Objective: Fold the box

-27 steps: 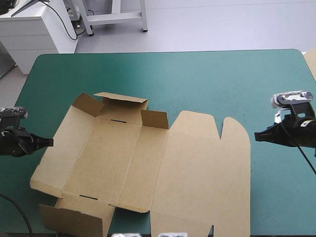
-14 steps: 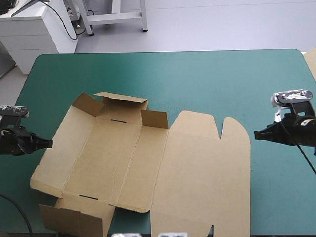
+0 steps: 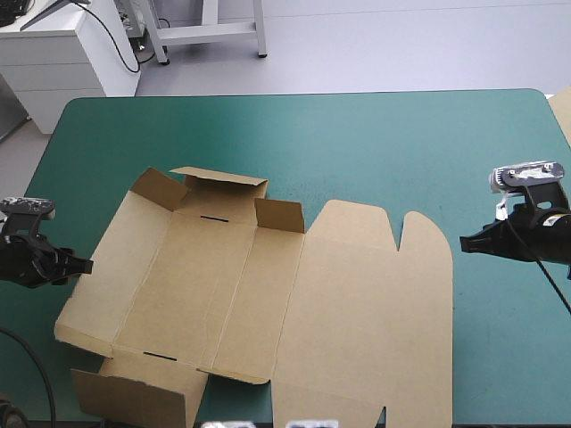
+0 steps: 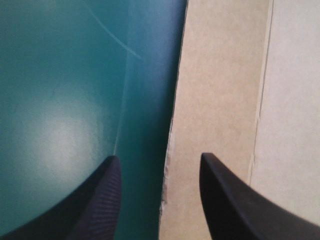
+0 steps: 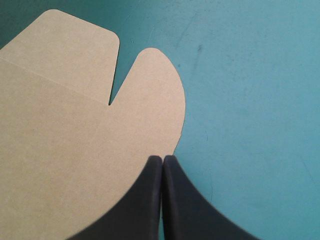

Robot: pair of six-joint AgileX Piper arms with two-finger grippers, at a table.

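Note:
The brown box [image 3: 268, 303] lies opened out on the teal-green cover, its lid panel with two rounded tabs [image 3: 410, 236] flat on the right. Short flaps [image 3: 219, 185] stand up along its far edge. My left gripper [image 3: 85, 265] is open just off the box's left edge. In the left wrist view that gripper [image 4: 160, 157] has the left edge of the box [image 4: 220, 100] running between its black fingers, with no contact visible. My right gripper [image 3: 464, 242] is shut beside the lid's right edge. In the right wrist view it [image 5: 162, 159] points at the rounded tab [image 5: 150, 85].
Bare teal-green cover [image 3: 357, 134] stretches across the far half of the table and to the right of the lid. Another flap [image 3: 134, 392] of the box lies near the table's front left. A pale object [image 3: 562, 111] shows at the far right edge.
My left gripper has shifted slightly toward the table's near edge, staying beside the box's left edge. The right arm and the box have not moved.

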